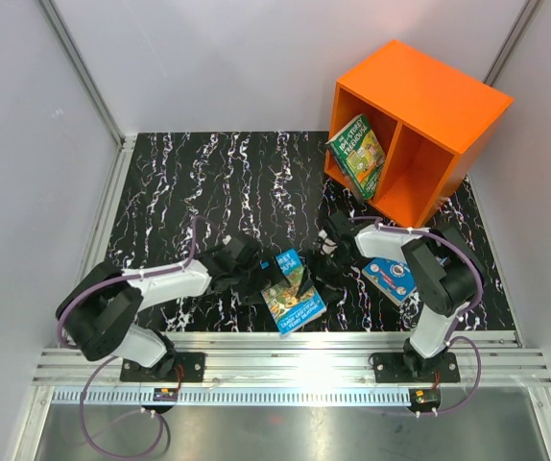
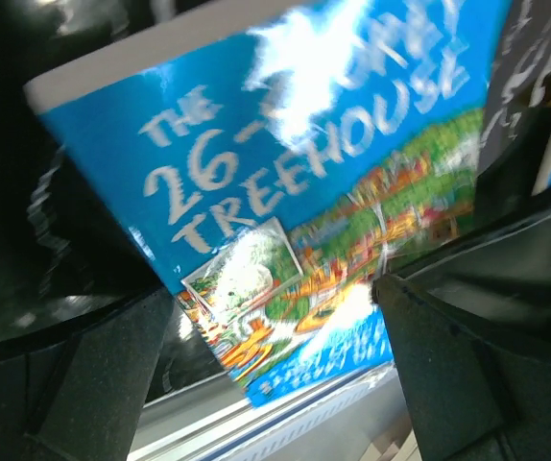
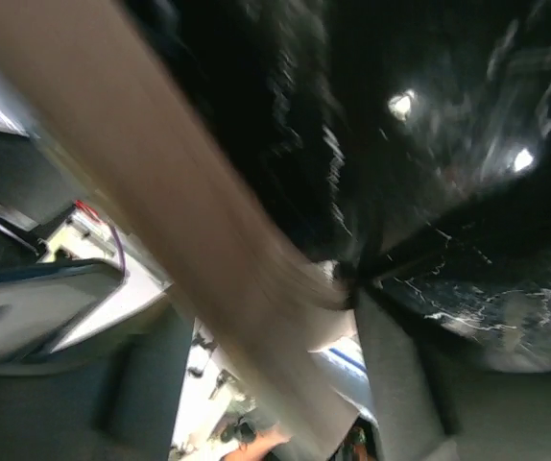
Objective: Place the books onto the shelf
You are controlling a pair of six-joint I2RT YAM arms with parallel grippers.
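The left gripper (image 2: 271, 293) hangs wide open over the treehouse book (image 1: 295, 300), which lies flat near the table's front edge. A nudge could slide it off. The right gripper (image 1: 333, 242) has a blurred pale slab (image 3: 208, 221) across its fingers, and I cannot tell if it grips. Beside it lies a blue emblem book (image 1: 389, 279). I count three books and one shelf (image 1: 419, 91), which has a green book (image 1: 357, 154) in its left compartment.

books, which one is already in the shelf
The green book, leaning in the left compartment of the orange shelf. The blue treehouse book and the blue book with the round emblem lie out on the table.
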